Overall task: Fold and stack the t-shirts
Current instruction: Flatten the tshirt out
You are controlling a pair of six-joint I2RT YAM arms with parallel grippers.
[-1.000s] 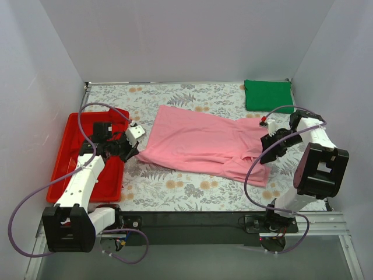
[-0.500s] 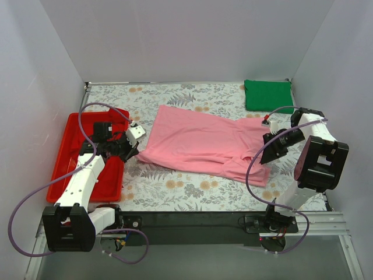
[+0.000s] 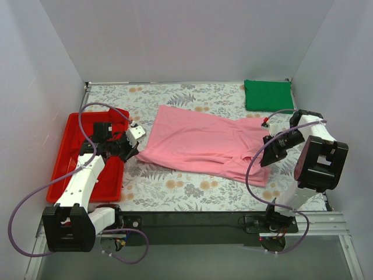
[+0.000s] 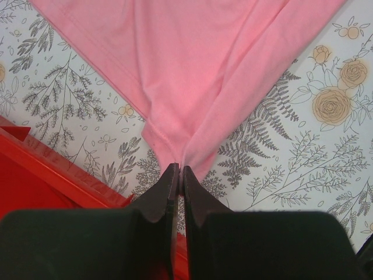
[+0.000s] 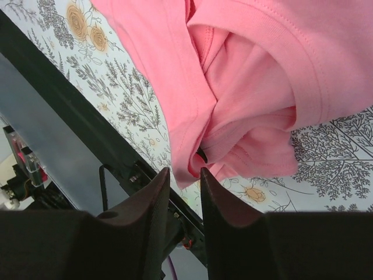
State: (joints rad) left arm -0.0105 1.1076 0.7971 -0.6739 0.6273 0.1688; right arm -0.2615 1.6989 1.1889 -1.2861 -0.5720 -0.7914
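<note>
The light pink t-shirt point(image 3: 201, 143) lies spread out, partly folded, in the middle of the floral table. My left gripper point(image 3: 134, 153) is at its left corner. In the left wrist view the gripper point(image 4: 179, 170) is shut on the tip of the pink fabric point(image 4: 192, 70). My right gripper point(image 3: 269, 153) is at the shirt's bunched right end. In the right wrist view it point(image 5: 183, 170) is open, with the rumpled pink fabric point(image 5: 250, 76) just past its fingertips. The dark green t-shirt point(image 3: 268, 95) lies folded at the back right corner.
A red plastic tray point(image 3: 70, 151) sits at the left, under my left arm; its rim shows in the left wrist view point(image 4: 35, 175). The black front rail point(image 3: 192, 220) runs along the table's near edge. White walls enclose three sides.
The right arm has shifted slightly, its gripper staying at the shirt's right end. The left arm and both shirts have not moved.
</note>
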